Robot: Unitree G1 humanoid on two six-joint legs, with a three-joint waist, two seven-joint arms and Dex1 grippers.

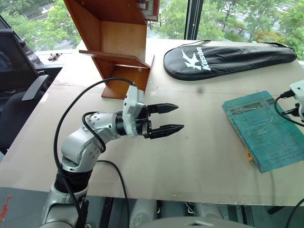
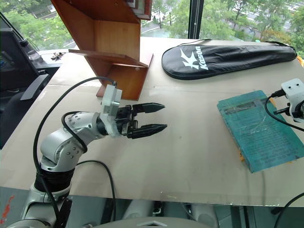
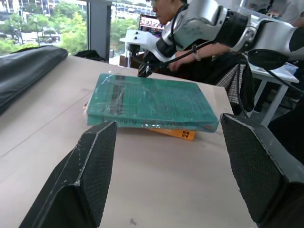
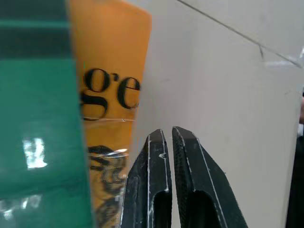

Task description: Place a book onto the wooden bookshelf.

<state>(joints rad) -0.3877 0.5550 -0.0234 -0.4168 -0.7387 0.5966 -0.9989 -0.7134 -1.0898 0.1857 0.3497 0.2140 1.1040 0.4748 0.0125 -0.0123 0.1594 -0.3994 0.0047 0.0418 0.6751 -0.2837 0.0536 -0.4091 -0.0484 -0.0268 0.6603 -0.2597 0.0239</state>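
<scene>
The book [image 1: 266, 129] lies flat on the surface [image 1: 199, 142], on top of a yellow book [image 4: 111, 104], far from the wooden bookshelf [image 1: 118, 42]. The right tool [image 4: 168, 137] is pinched shut, holding nothing, at the books' edge, maybe to slip under. The left tool [image 1: 167, 118] waits partly open, empty, pointing toward the book.

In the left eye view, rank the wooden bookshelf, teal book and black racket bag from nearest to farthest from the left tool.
1. The wooden bookshelf, just behind the left tool.
2. The teal book, across the table on the right.
3. The black racket bag, far right at the back; close to the book's rank.
</scene>
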